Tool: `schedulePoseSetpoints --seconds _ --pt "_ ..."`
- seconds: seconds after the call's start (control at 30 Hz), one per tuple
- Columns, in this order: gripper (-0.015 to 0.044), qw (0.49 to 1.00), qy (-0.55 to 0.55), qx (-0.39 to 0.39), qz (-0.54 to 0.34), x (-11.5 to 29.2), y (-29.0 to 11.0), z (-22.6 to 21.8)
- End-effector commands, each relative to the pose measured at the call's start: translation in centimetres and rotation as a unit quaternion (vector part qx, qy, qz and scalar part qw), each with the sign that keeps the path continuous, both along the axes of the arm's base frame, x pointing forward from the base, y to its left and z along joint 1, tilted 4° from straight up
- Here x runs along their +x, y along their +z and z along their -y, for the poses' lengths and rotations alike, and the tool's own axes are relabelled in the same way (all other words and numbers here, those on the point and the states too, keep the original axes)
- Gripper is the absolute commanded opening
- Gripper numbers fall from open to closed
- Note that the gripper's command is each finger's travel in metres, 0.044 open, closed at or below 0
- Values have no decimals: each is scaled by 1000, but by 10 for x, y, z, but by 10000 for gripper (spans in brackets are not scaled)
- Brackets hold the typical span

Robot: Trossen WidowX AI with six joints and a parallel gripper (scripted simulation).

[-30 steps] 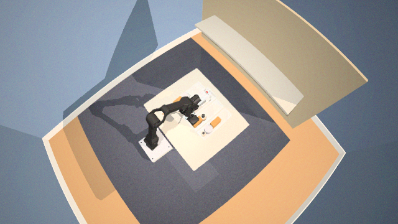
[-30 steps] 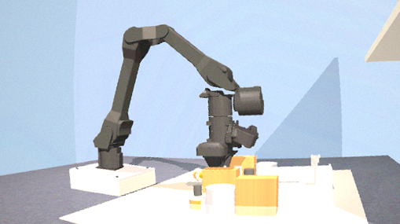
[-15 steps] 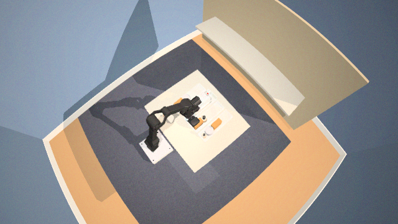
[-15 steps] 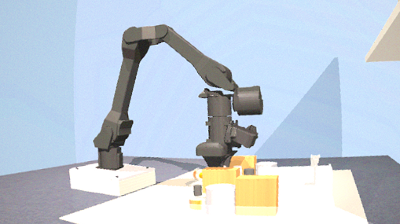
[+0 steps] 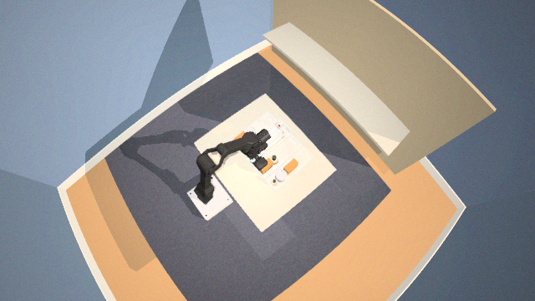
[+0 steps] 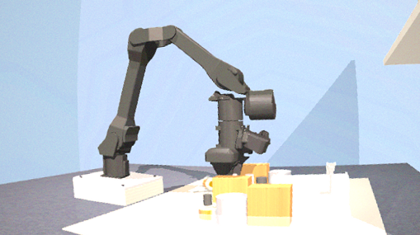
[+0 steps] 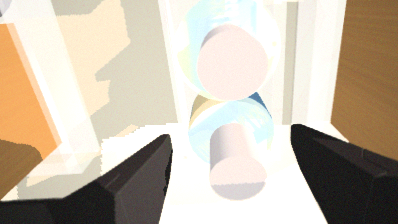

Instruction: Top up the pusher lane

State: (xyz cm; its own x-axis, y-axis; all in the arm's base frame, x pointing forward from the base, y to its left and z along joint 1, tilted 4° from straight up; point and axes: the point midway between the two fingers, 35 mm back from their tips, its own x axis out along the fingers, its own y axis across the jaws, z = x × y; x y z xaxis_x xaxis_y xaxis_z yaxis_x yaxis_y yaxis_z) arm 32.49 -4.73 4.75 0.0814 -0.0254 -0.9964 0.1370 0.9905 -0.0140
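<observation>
— Is the gripper (image 7: 232, 160) holding anything?

— No, its fingers stand apart, clear of the front jar (image 7: 231, 145), which stands upright in the lane directly between them, touching the rear jar (image 7: 232, 62) beyond.

Two clear jars (image 7: 232, 62) stand in the lane, three orange blocks (image 6: 270, 203) nearby.

Two clear, light blue jars with pale pink lids stand upright in the white lane, one right behind the other and touching. The front jar (image 7: 232, 140) is at the near end of the lane. The back jar (image 7: 232, 57) is farther in.
</observation>
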Motion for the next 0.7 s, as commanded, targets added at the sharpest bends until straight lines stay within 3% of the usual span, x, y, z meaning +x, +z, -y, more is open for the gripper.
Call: schedulePoseSetpoints --seconds 0.0,0.3,0.67 --pt "289 1000 -2 -2 6 1 13 0" --pt "289 1000 -2 -2 5 -5 17 -1" --pt "289 1000 -2 -2 4 -43 15 -6"
